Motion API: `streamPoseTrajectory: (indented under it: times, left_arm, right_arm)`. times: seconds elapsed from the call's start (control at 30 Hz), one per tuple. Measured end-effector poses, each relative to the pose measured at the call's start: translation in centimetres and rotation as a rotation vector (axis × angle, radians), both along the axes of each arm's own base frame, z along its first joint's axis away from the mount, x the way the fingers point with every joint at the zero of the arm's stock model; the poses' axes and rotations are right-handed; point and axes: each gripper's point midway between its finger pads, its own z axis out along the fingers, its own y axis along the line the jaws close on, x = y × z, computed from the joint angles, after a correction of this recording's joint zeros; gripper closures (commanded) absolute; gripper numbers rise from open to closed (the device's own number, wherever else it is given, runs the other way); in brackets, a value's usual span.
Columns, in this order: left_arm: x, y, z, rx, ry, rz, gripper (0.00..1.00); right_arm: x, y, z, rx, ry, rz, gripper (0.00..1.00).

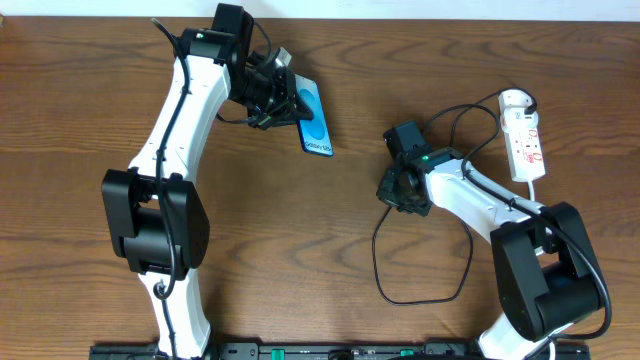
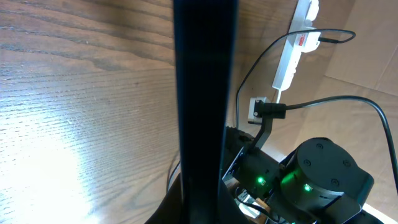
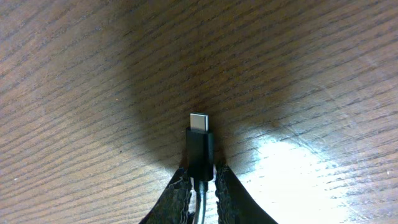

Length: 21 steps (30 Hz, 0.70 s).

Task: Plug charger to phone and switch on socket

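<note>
My left gripper is shut on the phone, which it holds tilted above the table at the back, cyan screen up. In the left wrist view the phone is a dark upright bar, edge-on. My right gripper is low over the table, right of centre. It is shut on the charger just behind the connector tip, which points forward past the fingertips. The charger cable loops over the table and runs to the socket at the right. The socket's switches are too small to read.
The white power-strip cord runs from the socket down beside the right arm's base. The left arm's base stands at the left. In the left wrist view the right arm is close behind the phone, with the socket beyond.
</note>
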Motion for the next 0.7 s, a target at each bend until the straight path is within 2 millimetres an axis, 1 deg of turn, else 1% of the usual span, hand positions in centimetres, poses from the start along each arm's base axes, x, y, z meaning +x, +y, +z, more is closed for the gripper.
streamPoseTrajectory:
  times: [0.07, 0.27, 0.4, 0.57, 0.63, 0.7]
  left_arm:
    - [0.0, 0.0, 0.0, 0.000, 0.000, 0.000, 0.93]
    - [0.0, 0.0, 0.0, 0.000, 0.000, 0.000, 0.93]
    - [0.0, 0.0, 0.0, 0.000, 0.000, 0.000, 0.93]
    - [0.0, 0.0, 0.0, -0.001, -0.001, 0.000, 0.93]
    - [0.1, -0.3, 0.3, -0.022, -0.011, -0.006, 0.93]
    - [0.7, -1.2, 1.3, -0.095, -0.059, -0.031, 0.93]
  right_arm:
    - [0.0, 0.0, 0.0, 0.000, 0.000, 0.000, 0.92]
    - [0.0, 0.0, 0.0, 0.002, 0.001, -0.002, 0.93]
    - [0.0, 0.1, 0.0, 0.003, 0.001, -0.002, 0.98]
    - [0.1, 0.1, 0.0, 0.006, -0.001, -0.003, 0.99]
    - [0.1, 0.2, 0.0, 0.010, -0.001, -0.001, 0.99]
    - [0.1, 0.4, 0.0, 0.031, 0.000, 0.003, 0.99]
